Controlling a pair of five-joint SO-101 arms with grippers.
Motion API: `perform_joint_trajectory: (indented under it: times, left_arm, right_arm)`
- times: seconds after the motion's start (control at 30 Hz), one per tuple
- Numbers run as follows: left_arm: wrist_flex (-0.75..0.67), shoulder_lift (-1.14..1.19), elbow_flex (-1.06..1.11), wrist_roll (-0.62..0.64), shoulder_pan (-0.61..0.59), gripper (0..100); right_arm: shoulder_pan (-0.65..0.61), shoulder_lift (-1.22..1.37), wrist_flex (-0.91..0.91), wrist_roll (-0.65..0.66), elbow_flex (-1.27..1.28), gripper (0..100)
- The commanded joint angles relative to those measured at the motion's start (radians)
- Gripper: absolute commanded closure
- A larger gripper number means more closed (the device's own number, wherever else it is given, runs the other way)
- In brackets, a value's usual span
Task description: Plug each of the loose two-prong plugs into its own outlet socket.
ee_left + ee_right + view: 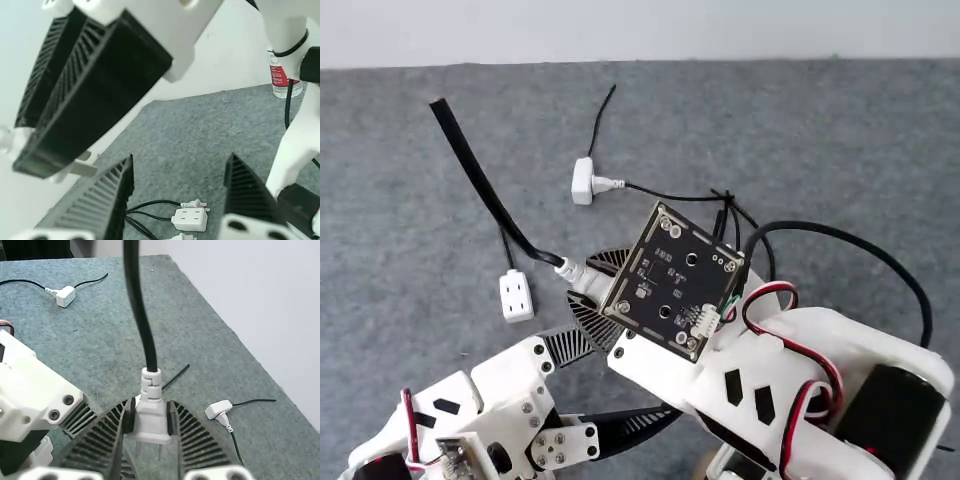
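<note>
The grey carpeted table (820, 130) carries a white socket (516, 296) and, well apart, another white socket (582, 181).

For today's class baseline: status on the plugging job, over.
Right gripper shut on black-corded plug, prongs bare. Left gripper open close by. Outlet socket lies unplugged on carpet.

No text, number or sign is being shown clearly enough to be read. A red label (278, 75) is being carried on a clear bottle (288, 91) standing at the edge of the grey mat (200, 135), but its print is too small to be made out. Tiny white markings are being shown on the black circuit board (675, 283), likewise illegible. Nothing legible is being displayed on the white outlet socket (516, 296).
</note>
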Motion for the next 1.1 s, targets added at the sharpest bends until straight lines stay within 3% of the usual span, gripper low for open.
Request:
perform_joint_trajectory:
  times: [0.0, 0.8, 1.07]
  left_arm:
    - [-0.02, 0.0, -0.012, -0.014, -0.014, 73]
    - [-0.021, -0.002, 0.012, -0.041, -0.054, 73]
    - [-0.025, -0.002, 0.03, -0.048, -0.138, 73]
  right_arm:
    - [-0.001, -0.016, 0.015, 0.014, -0.003, 99.0]
    - [0.031, -0.016, 0.016, 0.017, -0.003, 99.0]
    - [0.081, -0.018, 0.03, 0.017, -0.003, 99.0]
